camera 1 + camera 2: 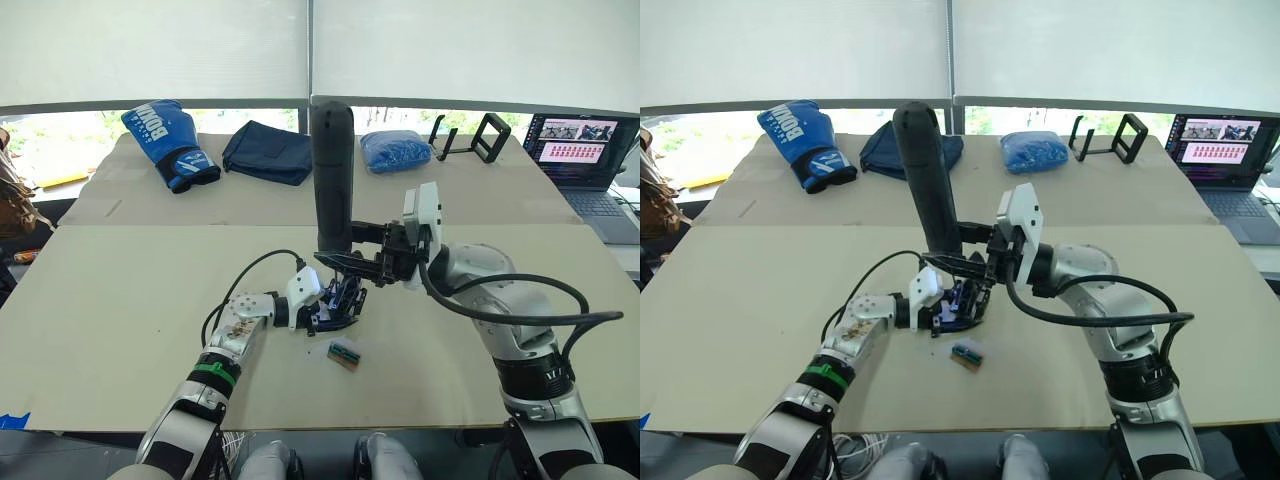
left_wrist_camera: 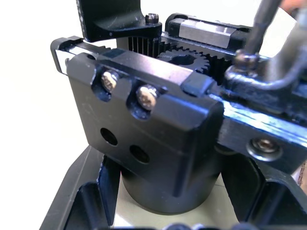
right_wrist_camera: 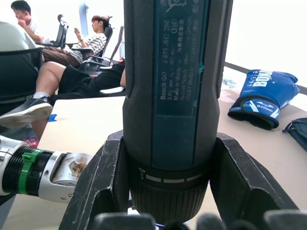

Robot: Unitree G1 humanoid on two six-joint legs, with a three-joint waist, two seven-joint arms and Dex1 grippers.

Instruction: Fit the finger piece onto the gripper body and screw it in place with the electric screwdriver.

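Right pincer (image 1: 340,252) clamped the screwdriver (image 1: 331,175) upright, bit down on the gripper body (image 1: 338,303); left pincer (image 1: 325,300) pinched that body on the counter (image 1: 120,300)

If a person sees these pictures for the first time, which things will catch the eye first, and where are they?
The electric screwdriver stands out first: a thick black cylinder rising at mid-table, clamped in the right claw with its tip down at the gripper body. The left claw grips that small black body, whose screws and gear teeth are plain in the left wrist view. At the far left of the table lies a blue boxing glove.
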